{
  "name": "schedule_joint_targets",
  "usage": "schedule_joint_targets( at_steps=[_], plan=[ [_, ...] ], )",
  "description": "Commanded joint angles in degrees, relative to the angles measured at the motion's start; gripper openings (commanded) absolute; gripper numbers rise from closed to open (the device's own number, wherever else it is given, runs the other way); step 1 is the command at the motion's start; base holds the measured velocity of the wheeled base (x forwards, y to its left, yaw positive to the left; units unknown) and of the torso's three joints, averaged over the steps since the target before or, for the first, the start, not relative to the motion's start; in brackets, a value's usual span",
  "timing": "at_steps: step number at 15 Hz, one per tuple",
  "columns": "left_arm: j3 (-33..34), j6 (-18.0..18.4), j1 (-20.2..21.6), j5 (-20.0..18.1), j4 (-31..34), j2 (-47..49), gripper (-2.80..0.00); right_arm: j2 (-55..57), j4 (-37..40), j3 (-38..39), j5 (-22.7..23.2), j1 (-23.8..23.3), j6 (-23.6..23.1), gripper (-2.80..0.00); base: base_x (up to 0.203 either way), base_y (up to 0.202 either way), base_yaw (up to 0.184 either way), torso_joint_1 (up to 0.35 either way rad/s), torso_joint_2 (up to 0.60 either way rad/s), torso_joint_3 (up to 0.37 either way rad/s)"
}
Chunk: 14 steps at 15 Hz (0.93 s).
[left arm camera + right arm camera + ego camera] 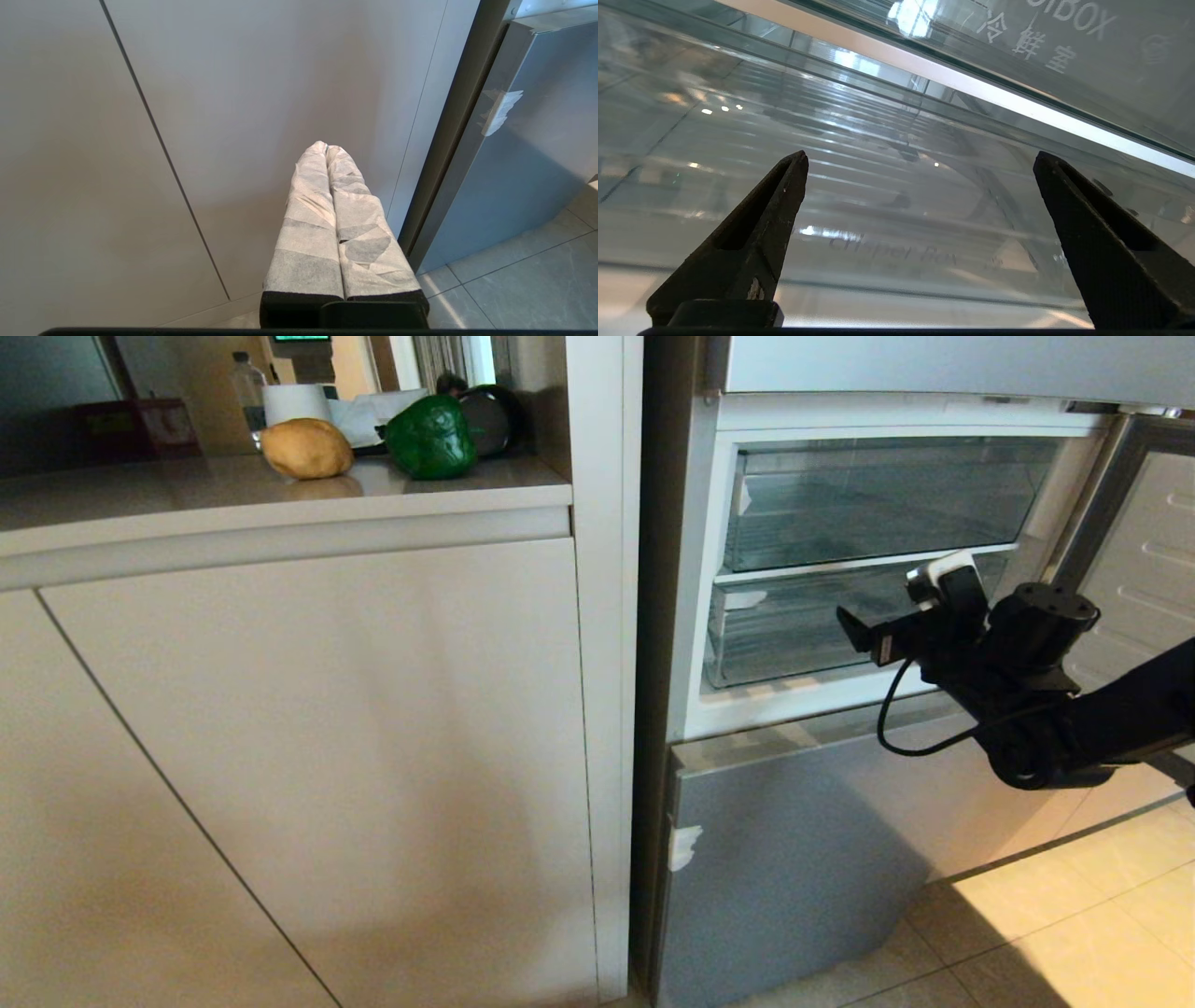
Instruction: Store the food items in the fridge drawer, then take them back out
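Observation:
Two food items lie on the beige countertop at the far left: a tan potato (pixel 306 448) and a glossy green bell pepper (pixel 431 437) beside it. The fridge stands open, and its lower see-through drawer (pixel 794 630) is pushed in. My right gripper (pixel 854 627) hovers just in front of that drawer's right half. In the right wrist view the gripper (pixel 920 156) is open, its black fingers spread wide with nothing between them, facing the drawer front (pixel 896 254) marked "Crisper Box". My left gripper (pixel 326 147), wrapped in white tape, is shut and parked low before the cabinet door.
A second clear drawer (pixel 887 499) sits above the lower one. The open fridge door (pixel 1153 551) stands at the far right behind my right arm. Below is the closed silver-blue panel (pixel 794 859). A white paper roll (pixel 297 401) and a bottle (pixel 246 383) stand behind the potato.

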Motion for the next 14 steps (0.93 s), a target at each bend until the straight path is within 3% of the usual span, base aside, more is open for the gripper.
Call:
schedule_joint_targets(
  at_steps=[1, 14],
  plan=[
    [0.0, 0.04, 0.0, 0.01, -0.01, 0.04, -2.8, 1.91, -0.27, -2.01, 0.04, 0.0, -0.16, 0.0, 0.0, 0.0, 0.0, 0.0, 0.0, 0.0],
    [0.0, -0.05, 0.0, 0.01, -0.01, 0.04, -2.8, 3.76, -0.61, -6.13, -0.92, 0.0, 0.24, 0.0, 0.0, 0.0, 0.0, 0.0, 0.0, 0.0]
  ],
)
